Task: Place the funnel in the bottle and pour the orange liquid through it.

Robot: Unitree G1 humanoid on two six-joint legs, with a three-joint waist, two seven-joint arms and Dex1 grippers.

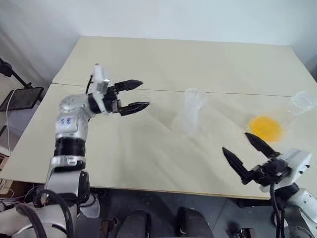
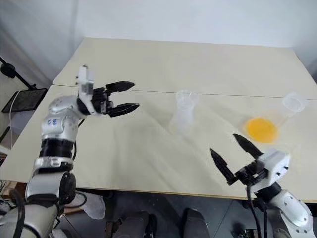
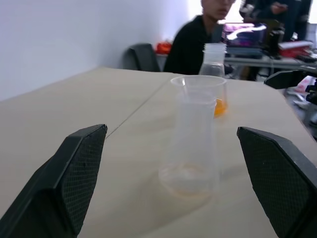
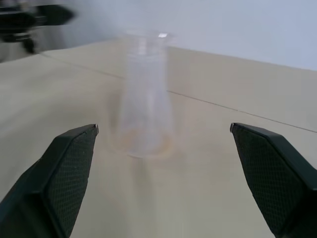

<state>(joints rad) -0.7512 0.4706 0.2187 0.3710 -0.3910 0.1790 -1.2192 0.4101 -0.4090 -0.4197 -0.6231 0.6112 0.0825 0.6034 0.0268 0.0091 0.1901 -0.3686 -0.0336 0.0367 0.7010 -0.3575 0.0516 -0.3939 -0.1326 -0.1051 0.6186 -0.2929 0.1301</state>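
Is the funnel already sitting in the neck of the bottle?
Yes, the funnel sits in the bottle, its cone resting on the neck.

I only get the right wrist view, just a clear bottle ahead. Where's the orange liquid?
Observer: To the bottle's right, the orange liquid pools in a clear flask.
Operator: Is the funnel in yet?
Observer: The left wrist view shows the funnel apparently seated in the bottle's neck.
Operator: Where's my gripper relative to that flask?
Observer: The right gripper is open, nearer the table edge than the flask, not touching it.
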